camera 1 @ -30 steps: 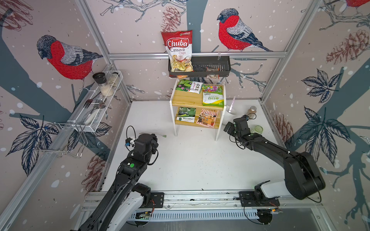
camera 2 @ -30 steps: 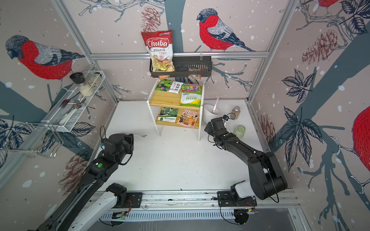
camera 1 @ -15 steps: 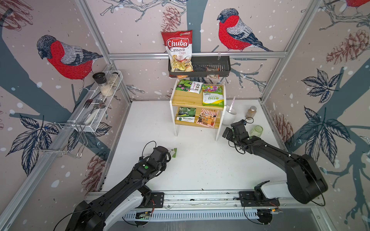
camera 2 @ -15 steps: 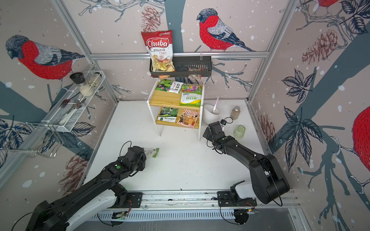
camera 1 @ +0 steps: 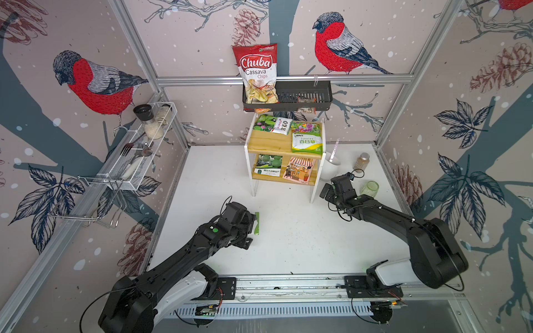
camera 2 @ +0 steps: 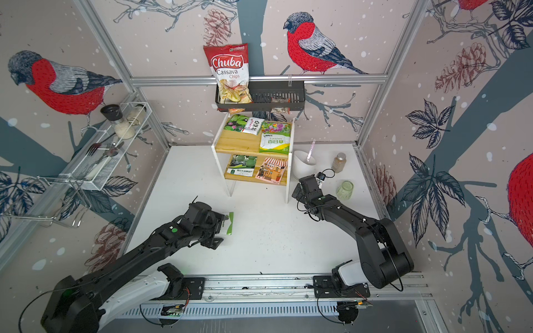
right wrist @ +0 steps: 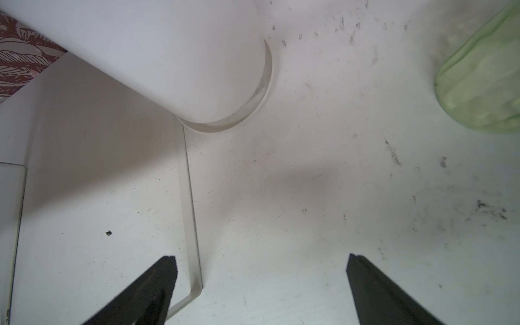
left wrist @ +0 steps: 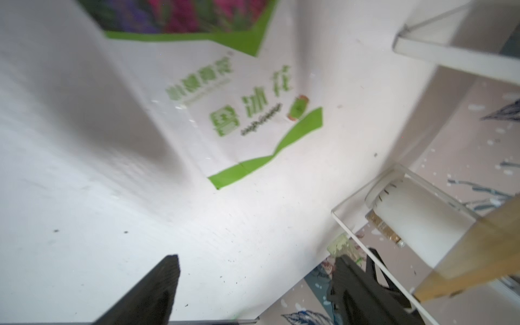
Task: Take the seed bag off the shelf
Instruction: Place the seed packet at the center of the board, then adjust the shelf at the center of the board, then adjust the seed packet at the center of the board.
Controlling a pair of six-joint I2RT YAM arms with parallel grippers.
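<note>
The seed bag [left wrist: 225, 107] is off the shelf [camera 1: 266, 144]. It is a flat, glossy white packet with green bands and a flower photo, and it sits left of the bench's [camera 1: 302, 245] middle, well apart from the shelf at the back edge. A soft shadow runs along one of its sides, and we cannot tell whether it lies fully flat. The left fingers [left wrist: 152, 295], matte black wedges, stand spread wide with only bare bench between them; they are released and the bag is just beyond their tips. The shelf has two yellowish wooden boards between smooth white legs, and other shiny packets [camera 1: 306, 138] lie on both boards. The right fingers [right wrist: 368, 289] are also spread and empty. They hover over the scuffed white bench just beside the shelf's front right leg, near a smooth white cylindrical cup [right wrist: 183, 56] and a pale green, faceted glass jar [right wrist: 484, 78] toward the right edge.
</note>
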